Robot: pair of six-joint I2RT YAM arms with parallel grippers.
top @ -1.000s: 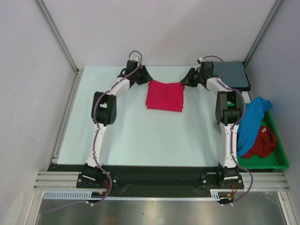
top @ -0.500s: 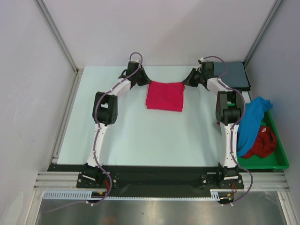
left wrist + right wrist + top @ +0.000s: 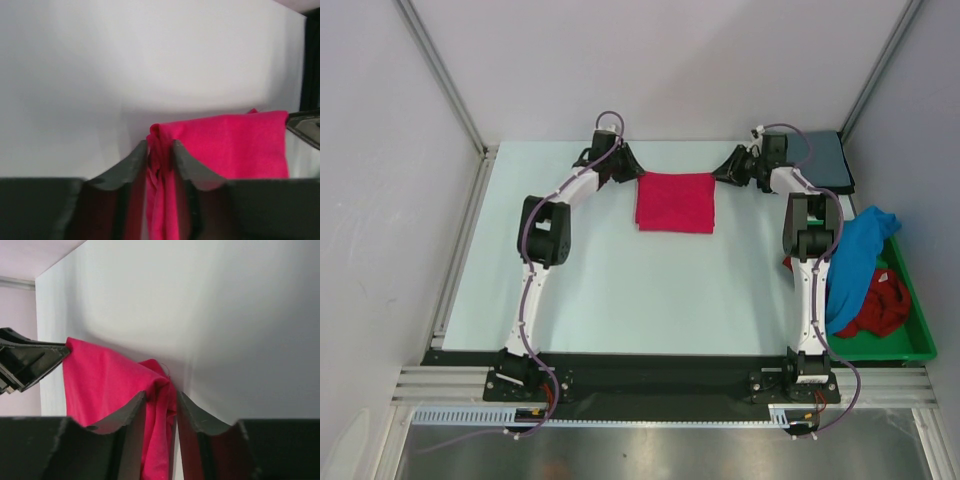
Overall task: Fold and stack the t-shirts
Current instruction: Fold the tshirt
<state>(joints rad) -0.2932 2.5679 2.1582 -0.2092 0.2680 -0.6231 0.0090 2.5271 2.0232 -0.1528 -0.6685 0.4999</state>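
the pink shirt (image 3: 675, 203) lies folded into a soft, flat rectangle at the far middle of the pale, smooth counter (image 3: 620, 290). the top view hides the grips, but the wrist views show them: the left tool (image 3: 160, 150) and right tool (image 3: 161, 397) are each nearly closed, pinching a bunched far corner. the blurred cloth looks like a fine knit, perhaps.

The folded bright pink-red cloth t-shirt (image 3: 675, 202) has shifted slightly to the right. The right gripper (image 3: 719, 177), pinching its corner, has moved right with it.
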